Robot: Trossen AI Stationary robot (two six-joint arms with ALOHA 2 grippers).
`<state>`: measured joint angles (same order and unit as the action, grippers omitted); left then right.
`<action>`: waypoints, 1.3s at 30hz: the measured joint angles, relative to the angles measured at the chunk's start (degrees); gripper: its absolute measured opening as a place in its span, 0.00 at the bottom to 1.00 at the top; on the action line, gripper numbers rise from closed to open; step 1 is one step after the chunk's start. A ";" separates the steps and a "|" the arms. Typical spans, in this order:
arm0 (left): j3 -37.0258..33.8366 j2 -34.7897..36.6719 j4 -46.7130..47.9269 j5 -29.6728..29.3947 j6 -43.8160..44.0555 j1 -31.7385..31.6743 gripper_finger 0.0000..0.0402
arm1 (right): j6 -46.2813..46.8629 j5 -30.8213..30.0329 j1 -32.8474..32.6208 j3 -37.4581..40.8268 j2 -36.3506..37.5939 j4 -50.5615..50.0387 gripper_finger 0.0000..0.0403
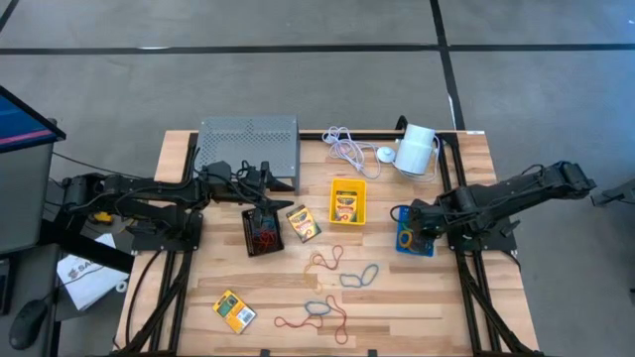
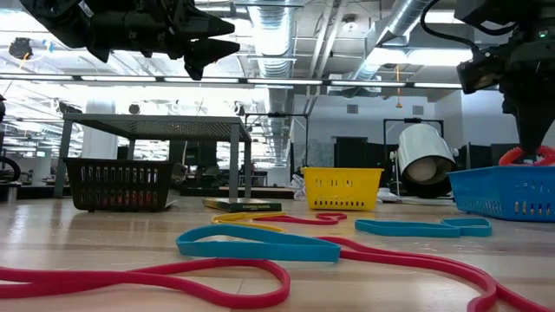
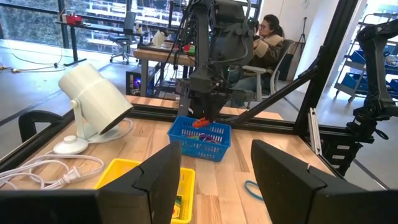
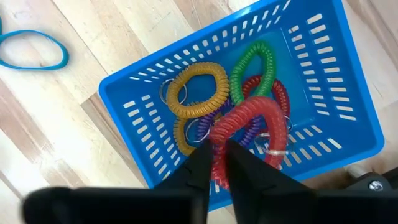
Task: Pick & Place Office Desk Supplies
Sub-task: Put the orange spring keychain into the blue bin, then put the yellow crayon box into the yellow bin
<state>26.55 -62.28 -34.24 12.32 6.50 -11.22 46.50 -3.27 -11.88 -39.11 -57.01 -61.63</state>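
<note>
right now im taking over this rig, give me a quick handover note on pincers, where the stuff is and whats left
Right pincer: over the blue bin, fingers nearly together on a red coil loop; whether it has let go I cannot tell.
Left pincer: open, empty, raised above the black bin.
Done: blue bin holds orange, green, purple and red coils; black bin holds red loops; yellow bin holds a crayon box.
Left: loose bands on the table front, one crayon box beside the black bin, another crayon box near the front left.
</note>
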 joint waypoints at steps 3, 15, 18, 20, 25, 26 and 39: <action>0.00 0.00 0.00 0.00 0.00 0.00 0.47 | 0.00 0.03 0.00 0.00 0.00 0.38 0.21; 0.00 0.00 0.00 -0.01 0.06 0.00 0.47 | 1.49 -1.24 0.00 0.00 0.00 0.40 0.60; 0.00 0.00 0.03 -0.02 3.15 -0.01 0.47 | 1.53 -1.33 0.00 0.00 0.00 0.40 0.59; 0.37 0.00 1.58 0.02 4.65 -0.31 0.47 | 1.53 -1.67 0.00 0.00 0.00 0.40 0.57; 6.00 -0.31 12.18 -0.02 5.48 -0.50 0.47 | 1.22 -3.77 0.00 0.00 0.02 0.42 0.53; 7.79 -0.94 15.33 -0.04 4.79 -0.48 0.47 | 1.13 -4.33 0.00 0.00 0.02 0.45 0.52; 23.87 -15.67 47.19 -0.20 4.78 -3.93 0.47 | -0.44 -4.79 -1.67 0.00 0.02 0.88 0.44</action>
<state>50.41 -77.95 12.95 12.12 11.29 -15.15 46.06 -8.05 -13.55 -39.11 -56.99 -60.75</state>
